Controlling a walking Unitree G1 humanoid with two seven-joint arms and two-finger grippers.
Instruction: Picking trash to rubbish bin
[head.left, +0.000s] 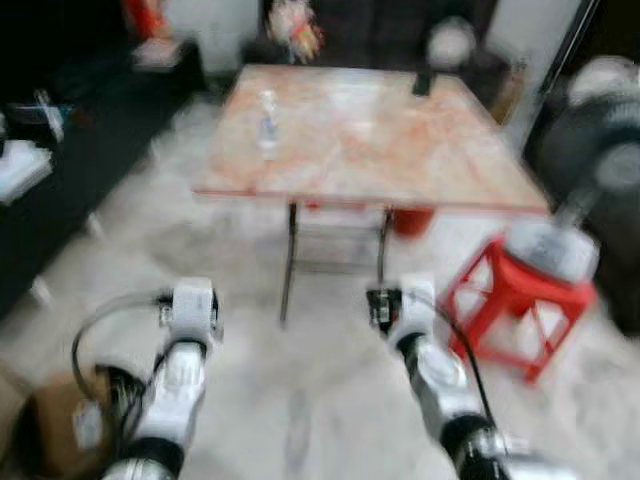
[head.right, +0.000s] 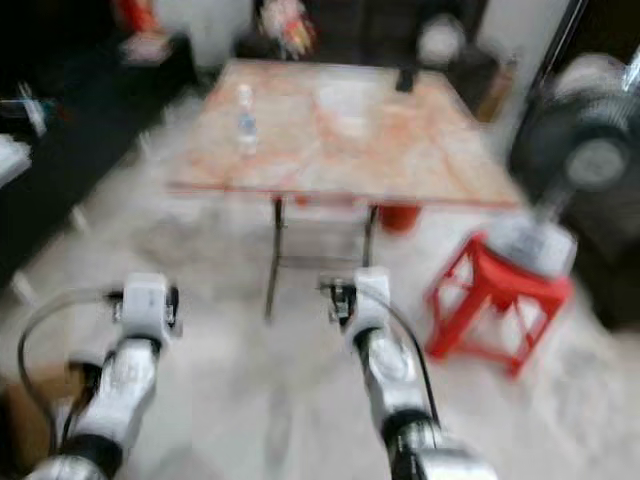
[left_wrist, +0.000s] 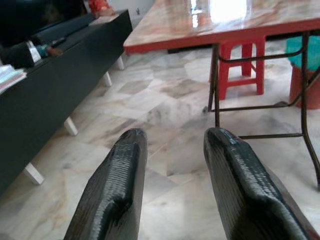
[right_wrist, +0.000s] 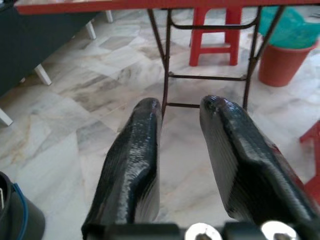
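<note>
- We are facing a marble-patterned desk (head.left: 400, 150) with a red edge, standing on thin metal legs over the pale marble floor (head.left: 300, 400); the head views are blurred.
- A clear plastic bottle (head.left: 267, 125) is standing upright on the desk toward its left side, well ahead of both grippers.
- An orange-red bin (right_wrist: 285, 60) with a teal liner is sitting on the floor under the far side of the desk, beyond the legs and crossbars.
- We are holding the left gripper (left_wrist: 172, 145) high over the floor short of the desk's left corner, its fingers spread apart and gripping nothing.
- We are holding the right gripper (right_wrist: 180, 112) in front of the desk's legs, likewise parted and empty.
- A red stool (head.left: 515, 300) with a dark fan on top is standing to the right.
- A long black cabinet (left_wrist: 50, 100) is running along the left.
</note>
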